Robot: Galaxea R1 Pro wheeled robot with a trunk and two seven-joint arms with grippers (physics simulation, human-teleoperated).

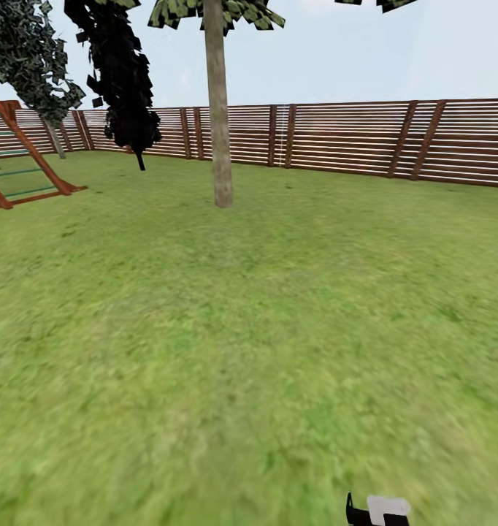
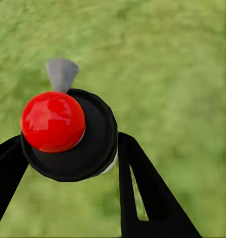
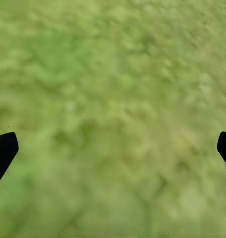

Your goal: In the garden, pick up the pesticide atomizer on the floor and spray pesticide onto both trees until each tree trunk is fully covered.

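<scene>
Blurry grass floor [image 1: 227, 351] spreads to a slatted fence [image 1: 351, 139]. One tree trunk [image 1: 220, 124] stands mid-lawn, its crown cut off by the frame; a second tree [image 1: 37, 66] leans far off. The left tool [image 2: 68, 148] clamps the pesticide atomizer [image 2: 68, 134], its label hidden. The right tool [image 3: 113, 148] gapes wide, holding nothing, only its fingertips [image 3: 3, 148] visible.

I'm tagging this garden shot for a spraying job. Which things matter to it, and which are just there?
Job:
spray bottle, held in left gripper
pale tree trunk
grass

Just there:
black tree
wooden fence
climbing frame
right gripper, open
</scene>
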